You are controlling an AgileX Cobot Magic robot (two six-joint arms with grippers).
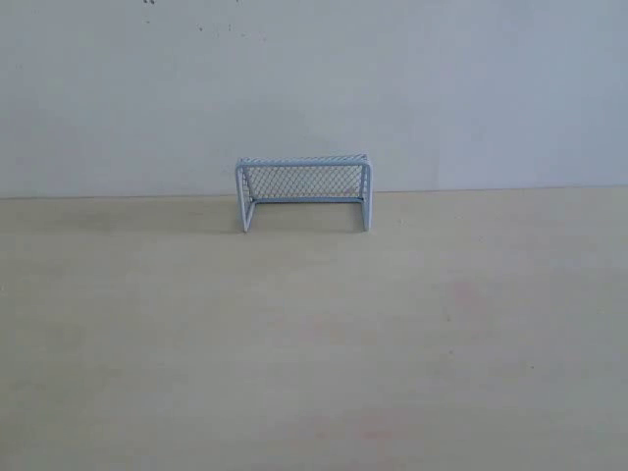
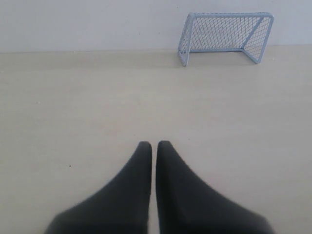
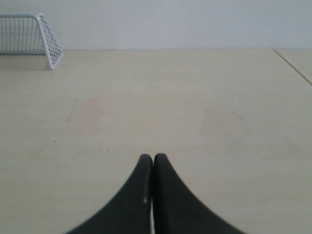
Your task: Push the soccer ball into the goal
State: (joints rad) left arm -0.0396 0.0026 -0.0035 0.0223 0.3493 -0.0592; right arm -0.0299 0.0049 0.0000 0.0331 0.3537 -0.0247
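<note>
Nearest the left wrist camera, the left gripper [image 2: 154, 146] has its two black fingers drawn narrow, with only a thin slit between the tips and nothing in it; their bases are cut off by the frame edge and blurred. The right gripper [image 3: 153, 158] is closed tighter, its tips pressed together and empty, and its lower part is also cropped. Both hang well above the pale wooden table [image 1: 314, 343], and they show only in their own wrist views. A faint seam [image 3: 292, 66] crosses the board off to one side of the right gripper. Farther on, at 12 o'clock from the table's middle in the exterior view, the goal [image 1: 304, 162] stands upright at the far edge, mouth toward the camera; the left wrist view sees it whole and at an angle [image 2: 229, 14], while the right wrist view crops it to one post and part of the net [image 3: 19, 15]. Where the soccer ball lies cannot be told; the goal's mouth shows only mesh. Behind it rises a plain white wall [image 1: 314, 78].
</note>
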